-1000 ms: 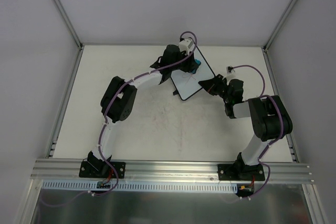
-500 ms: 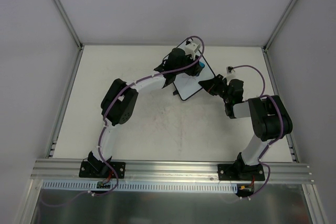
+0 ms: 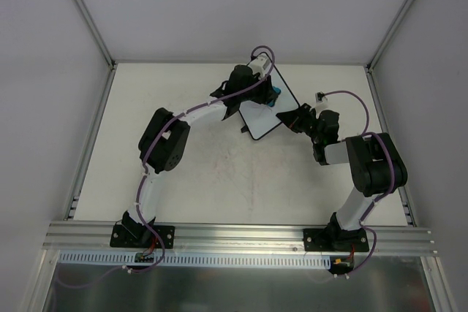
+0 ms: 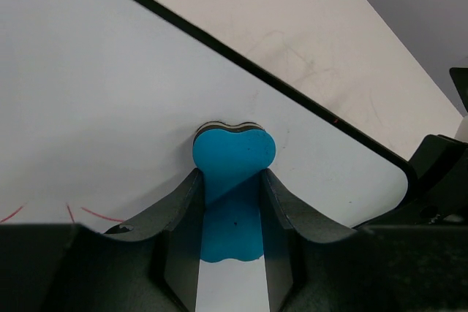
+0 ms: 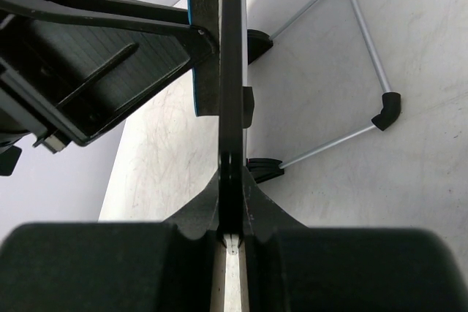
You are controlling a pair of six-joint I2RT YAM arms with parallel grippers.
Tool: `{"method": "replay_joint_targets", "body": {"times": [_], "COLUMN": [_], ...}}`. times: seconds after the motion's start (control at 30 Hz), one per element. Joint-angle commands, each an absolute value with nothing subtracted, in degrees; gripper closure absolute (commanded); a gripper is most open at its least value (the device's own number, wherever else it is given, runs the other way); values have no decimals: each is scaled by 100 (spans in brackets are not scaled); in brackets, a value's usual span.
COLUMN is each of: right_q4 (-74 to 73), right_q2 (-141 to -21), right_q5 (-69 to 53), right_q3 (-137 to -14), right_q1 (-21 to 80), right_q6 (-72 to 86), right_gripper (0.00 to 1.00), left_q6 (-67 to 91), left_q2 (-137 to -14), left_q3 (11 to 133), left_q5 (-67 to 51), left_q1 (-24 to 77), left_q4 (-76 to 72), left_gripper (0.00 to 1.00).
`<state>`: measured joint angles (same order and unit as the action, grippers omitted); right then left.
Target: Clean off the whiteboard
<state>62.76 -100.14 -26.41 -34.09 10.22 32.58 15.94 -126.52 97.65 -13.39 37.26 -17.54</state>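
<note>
We find no print or label to read; the only marks are a few short red strokes point(image 4: 80, 213) low on the whiteboard point(image 4: 110, 107), too partial for us to read as letters. The whiteboard point(image 3: 259, 116) sits at the back middle of the table point(image 3: 219, 173), between the two arms, with its white face showing from above. The left gripper point(image 4: 230, 180) is clamped on a blue eraser point(image 4: 234, 151), whose flat underside presses against the board's face near its black frame. The right gripper point(image 5: 232, 180) is closed tight on the board's edge point(image 5: 232, 71), which we see edge-on between its fingers. From above, the left gripper point(image 3: 267, 93) covers the board's far part and the right gripper point(image 3: 289, 118) meets its right side. Beside the board's back, a silver rod frame point(image 5: 365, 56) with black corner pieces rests on the table. The tabletop is off-white and scuffed, with grey walls point(image 3: 219, 5) around it and a metal rail point(image 3: 241, 235) along the near edge.
</note>
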Motion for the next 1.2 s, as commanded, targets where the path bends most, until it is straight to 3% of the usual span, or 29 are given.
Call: {"method": "replay_joint_targets", "body": {"times": [0.0, 0.67, 1.17], "right_q4": [6688, 6812, 6873], "right_q2": [-10072, -10116, -10151], "right_q5": [-2742, -2777, -2804], "right_q3": [-3630, -3603, -3604], "right_q1": [1046, 1020, 1011], "right_q6": [3252, 3349, 3401], "right_gripper": [100, 100, 100], "left_q6": [2091, 3700, 4192], "left_q2": [-12876, -13491, -13368], "left_q3": [9615, 9861, 9378], "left_q5": [-1477, -1969, -1600], "left_q1": [3516, 2593, 2417], "left_q4": [-1345, -1037, -1055], "left_gripper": [100, 100, 100]}}
